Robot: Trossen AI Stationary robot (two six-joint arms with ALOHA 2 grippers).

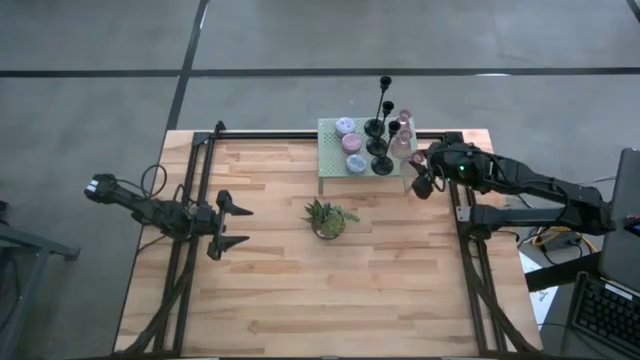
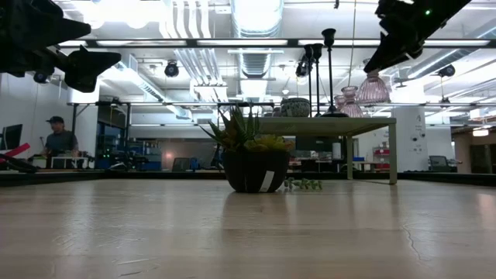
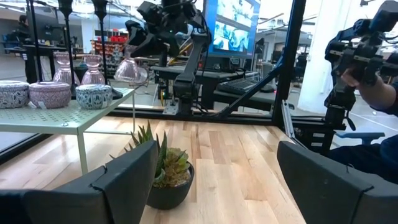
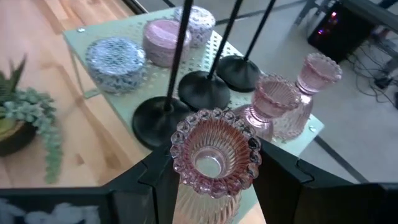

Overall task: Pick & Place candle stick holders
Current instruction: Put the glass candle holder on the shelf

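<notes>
On the pale green mesh rack (image 1: 330,150) at the table's far side stand three slim black candlesticks (image 1: 381,160), three small round holders (image 1: 352,143) and two pink glass holders (image 4: 283,106), all on their bases. At the rack's right end my right gripper (image 1: 420,182) is shut on a third pink glass holder (image 4: 214,162), also in the low view (image 2: 374,88). My left gripper (image 1: 232,225) waits open over the table's left part, level, pointing at the plant. My right gripper has the pink glass holder's ribbed body (image 4: 205,208), below the scalloped cup, between its two fingers (image 4: 155,177). It comes from the table's right, slanting downward. The holder stays upright, its flared foot (image 2: 374,97) lifted clear above the rack top.
A small spiky green plant in a dark pot (image 1: 328,218) stands mid-table, in front of the rack. Black frame rails (image 1: 195,180) run along both table sides. A person (image 2: 58,139) sits in the room beyond. Bare wood lies toward the near edge.
</notes>
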